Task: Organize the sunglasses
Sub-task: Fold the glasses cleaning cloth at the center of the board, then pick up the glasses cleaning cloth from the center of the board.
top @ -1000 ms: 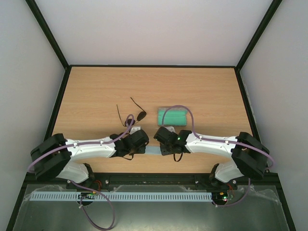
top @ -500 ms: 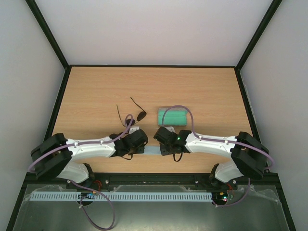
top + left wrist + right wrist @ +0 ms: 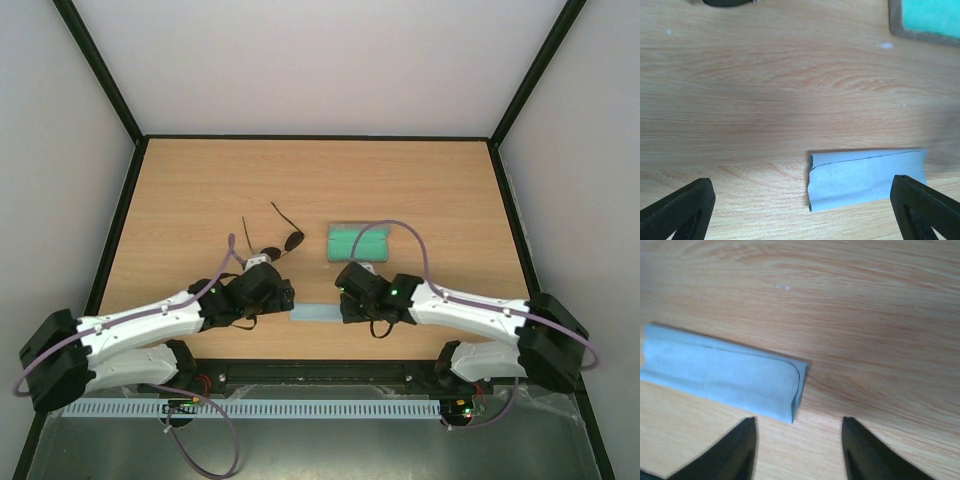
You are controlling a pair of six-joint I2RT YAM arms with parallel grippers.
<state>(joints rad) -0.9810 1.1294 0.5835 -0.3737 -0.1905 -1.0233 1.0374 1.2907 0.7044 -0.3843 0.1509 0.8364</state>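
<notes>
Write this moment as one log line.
left gripper open | right gripper open | cloth folded, between them | sunglasses on table | case open

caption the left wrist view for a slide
Open left tool over folded blue cloth on the table, case corner top right

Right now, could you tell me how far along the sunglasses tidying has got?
Done: the light blue cloth lies folded. In hand: nothing; the left gripper and right gripper are open and empty near the cloth. Left: the sunglasses lie with arms spread, outside the open case, so they probably need folding and casing.
</notes>
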